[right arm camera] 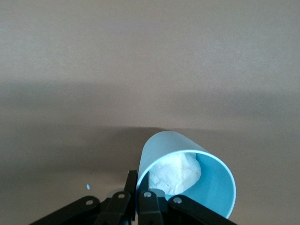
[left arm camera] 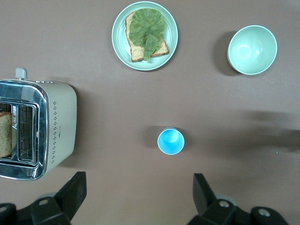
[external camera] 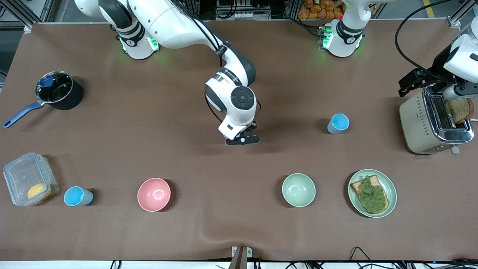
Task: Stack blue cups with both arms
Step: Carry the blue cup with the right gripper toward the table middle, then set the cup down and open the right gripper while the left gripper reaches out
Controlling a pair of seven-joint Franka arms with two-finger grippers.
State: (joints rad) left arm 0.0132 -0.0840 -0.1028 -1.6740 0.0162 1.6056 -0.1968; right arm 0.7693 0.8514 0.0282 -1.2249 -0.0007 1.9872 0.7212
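Note:
One blue cup (external camera: 338, 123) stands upright toward the left arm's end of the table, beside the toaster; it also shows in the left wrist view (left arm camera: 170, 141). A second blue cup (external camera: 77, 196) stands near the front camera, beside the clear box. My right gripper (external camera: 242, 140) hangs over the table's middle. In the right wrist view it (right arm camera: 138, 180) is shut on the rim of a third blue cup (right arm camera: 187, 183), tilted, with a white crumpled lump inside. That cup is hidden under the hand in the front view. My left gripper (left arm camera: 139, 197) is open and empty, high over the toaster end (external camera: 410, 83).
A toaster (external camera: 435, 121) holds a bread slice. A plate (external camera: 390, 185) with toast and greens, a pale green bowl (external camera: 298, 189) and a pink bowl (external camera: 154, 194) stand nearer the front camera. A black pot (external camera: 56, 91) and a clear box (external camera: 30, 183) are at the right arm's end.

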